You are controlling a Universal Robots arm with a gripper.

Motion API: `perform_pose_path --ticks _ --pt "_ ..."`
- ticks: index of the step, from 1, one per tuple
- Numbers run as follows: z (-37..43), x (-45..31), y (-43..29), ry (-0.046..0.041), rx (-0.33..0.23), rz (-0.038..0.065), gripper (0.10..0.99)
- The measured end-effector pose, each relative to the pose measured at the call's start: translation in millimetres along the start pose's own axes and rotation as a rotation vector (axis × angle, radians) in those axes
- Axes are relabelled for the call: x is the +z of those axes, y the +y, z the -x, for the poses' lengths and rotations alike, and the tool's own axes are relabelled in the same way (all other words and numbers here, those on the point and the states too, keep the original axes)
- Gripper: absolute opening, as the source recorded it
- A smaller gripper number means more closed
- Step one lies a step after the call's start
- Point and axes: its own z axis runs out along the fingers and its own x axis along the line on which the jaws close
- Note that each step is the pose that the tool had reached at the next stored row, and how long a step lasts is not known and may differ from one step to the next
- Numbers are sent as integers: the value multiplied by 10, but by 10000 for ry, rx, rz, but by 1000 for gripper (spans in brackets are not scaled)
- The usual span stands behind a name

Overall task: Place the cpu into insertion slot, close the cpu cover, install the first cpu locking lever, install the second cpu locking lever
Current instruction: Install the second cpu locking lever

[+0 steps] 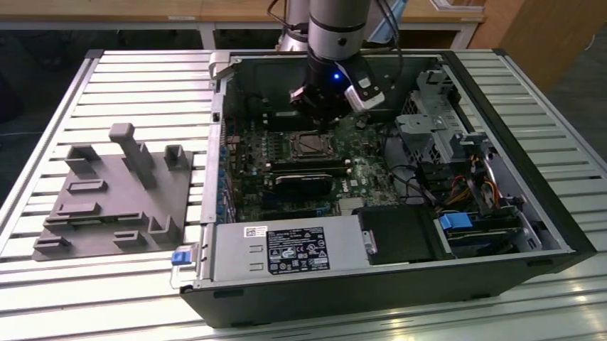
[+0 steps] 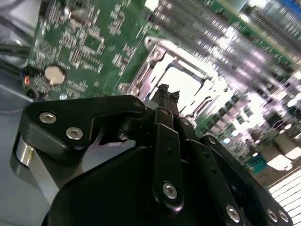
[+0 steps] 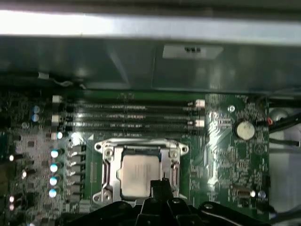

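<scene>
The cpu (image 3: pixel 139 172), a dull silver square, lies in the insertion slot (image 1: pixel 305 145) on the green board. The cpu cover (image 3: pixel 141 142), a silver metal frame, lies flat around it; in the second wrist view the cpu (image 2: pixel 181 84) shows bright through that frame. My gripper (image 3: pixel 160 184) hovers just above the socket's edge with its black fingertips (image 2: pixel 164 94) pressed together and nothing between them. In the exterior view the gripper (image 1: pixel 323 121) hangs over the board just behind the socket. I cannot tell how the locking levers stand.
The board sits inside an open computer case (image 1: pixel 531 213) on a slatted table. Memory slots (image 3: pixel 136 115) run beside the socket, a black cooler block (image 1: pixel 301 181) lies in front of it, and cables and drive bays (image 1: pixel 446 142) fill the exterior view's right. A grey fixture (image 1: pixel 114 192) stands left.
</scene>
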Motion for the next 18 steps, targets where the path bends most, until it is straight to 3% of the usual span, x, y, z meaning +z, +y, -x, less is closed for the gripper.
perform_pose_path --ticks 4,8,12,18 --pt "-1 -6 -100 -1 -1 8 106" --pt "-1 -10 -184 -2 4 230 106" --pt "-2 -13 -247 -3 6 358 106" --pt "-4 -13 -288 -2 6 376 106"
